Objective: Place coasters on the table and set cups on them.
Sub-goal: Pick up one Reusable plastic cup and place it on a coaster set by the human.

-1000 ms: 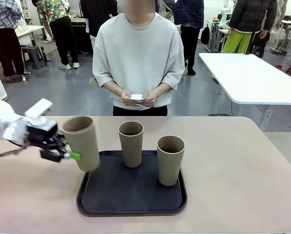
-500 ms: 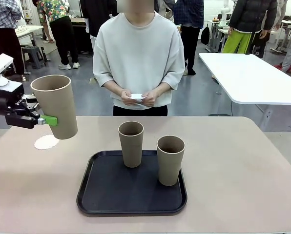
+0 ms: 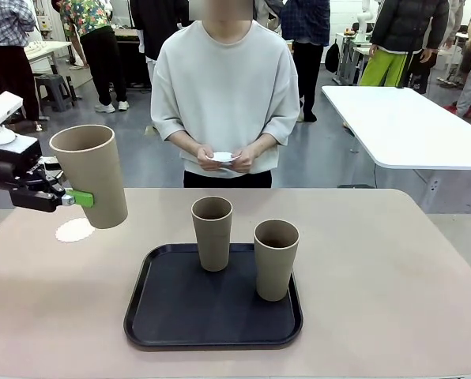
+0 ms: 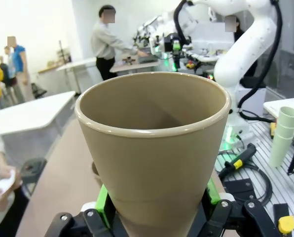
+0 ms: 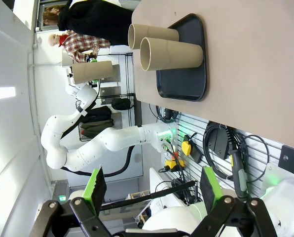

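Observation:
My left gripper [image 3: 84, 197] is shut on a tan cup [image 3: 89, 174] and holds it slightly tilted in the air over the table's [image 3: 393, 276] left side. The cup's base hangs much higher than a white coaster [image 3: 74, 230] lying on the table. In the left wrist view the cup [image 4: 152, 143] sits between the green pads [image 4: 103, 201]. Two more cups [image 3: 212, 233] [image 3: 276, 259] stand upright on the black tray [image 3: 180, 316]. The person holds white coasters [image 3: 222, 157] in both hands. My right gripper [image 5: 152, 190] is open, off the table's edge.
The person stands at the far edge, hands close to the body. A white table [image 3: 409, 126] stands behind at the right. In the right wrist view the tray [image 5: 186, 74] with both cups [image 5: 171, 52] lies far off, and the left arm [image 5: 88, 143] reaches in.
My left gripper has carried the cup up and to the left, from the tray's left edge to above the coaster. It is moving now.

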You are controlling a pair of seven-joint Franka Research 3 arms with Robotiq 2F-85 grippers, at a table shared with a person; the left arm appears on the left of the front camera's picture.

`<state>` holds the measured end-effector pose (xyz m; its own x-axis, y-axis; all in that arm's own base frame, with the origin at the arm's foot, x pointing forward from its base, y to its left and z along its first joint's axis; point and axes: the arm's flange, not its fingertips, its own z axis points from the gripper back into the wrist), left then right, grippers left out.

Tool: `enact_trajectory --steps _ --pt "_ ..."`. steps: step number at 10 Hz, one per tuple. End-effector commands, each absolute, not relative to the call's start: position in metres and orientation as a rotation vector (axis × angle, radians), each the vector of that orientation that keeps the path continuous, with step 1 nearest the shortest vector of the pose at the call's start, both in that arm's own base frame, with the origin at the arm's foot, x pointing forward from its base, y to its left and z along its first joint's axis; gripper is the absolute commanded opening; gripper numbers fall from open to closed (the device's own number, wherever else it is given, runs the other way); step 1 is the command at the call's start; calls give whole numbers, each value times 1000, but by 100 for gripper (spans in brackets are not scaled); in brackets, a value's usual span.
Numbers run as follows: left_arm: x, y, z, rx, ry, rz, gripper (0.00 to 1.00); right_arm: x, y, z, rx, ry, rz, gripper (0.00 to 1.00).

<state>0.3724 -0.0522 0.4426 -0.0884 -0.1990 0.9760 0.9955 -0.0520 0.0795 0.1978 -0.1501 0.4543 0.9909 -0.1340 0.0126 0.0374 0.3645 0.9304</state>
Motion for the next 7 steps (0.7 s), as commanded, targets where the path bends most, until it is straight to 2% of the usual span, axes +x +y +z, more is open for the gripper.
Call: enact_trajectory --steps 1,4,7 --pt "423 -11 438 -1029 -1106 -1393 85 198 -150 455 1206 -92 -105 100" --pt "472 58 406 -964 -1125 -1343 85 198 -150 455 1206 -92 -105 100" --pt "490 120 385 -947 -1165 -1276 85 198 -150 455 1206 -92 -105 100"
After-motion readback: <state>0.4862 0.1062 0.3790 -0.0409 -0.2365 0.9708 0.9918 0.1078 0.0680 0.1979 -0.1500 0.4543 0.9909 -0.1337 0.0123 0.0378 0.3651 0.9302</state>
